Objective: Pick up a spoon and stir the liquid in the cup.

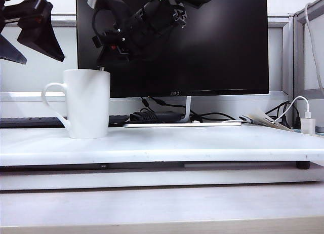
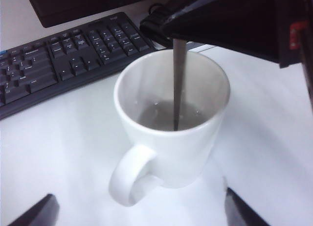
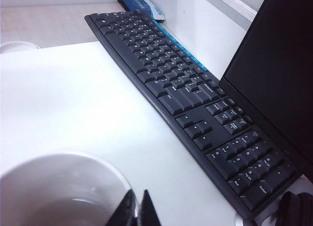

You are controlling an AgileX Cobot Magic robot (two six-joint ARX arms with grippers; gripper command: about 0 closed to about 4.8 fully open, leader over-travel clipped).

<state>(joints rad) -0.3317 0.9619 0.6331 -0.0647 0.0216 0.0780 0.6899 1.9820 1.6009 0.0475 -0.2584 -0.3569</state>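
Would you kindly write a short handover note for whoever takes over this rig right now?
Right gripper: shut on the spoon, directly above the cup.
Left gripper: open, holding nothing, raised left of the cup.
Cup: upright on the white table, liquid inside, keyboard behind it.
Done: spoon picked up and dipped into the liquid.
Left: let go of the spoon and draw back.

- The left pincer [image 1: 28, 34] is matte black, with broad wedge-shaped fingers tapering to sharp points.
- The right pincer [image 2: 177, 35] is black too, angular and glossy, with a red marking on one side.
- The right arm [image 1: 147, 21] is black and blocky, carries a looping black cable and a grey fitting, and shows what seem to be small green lights.
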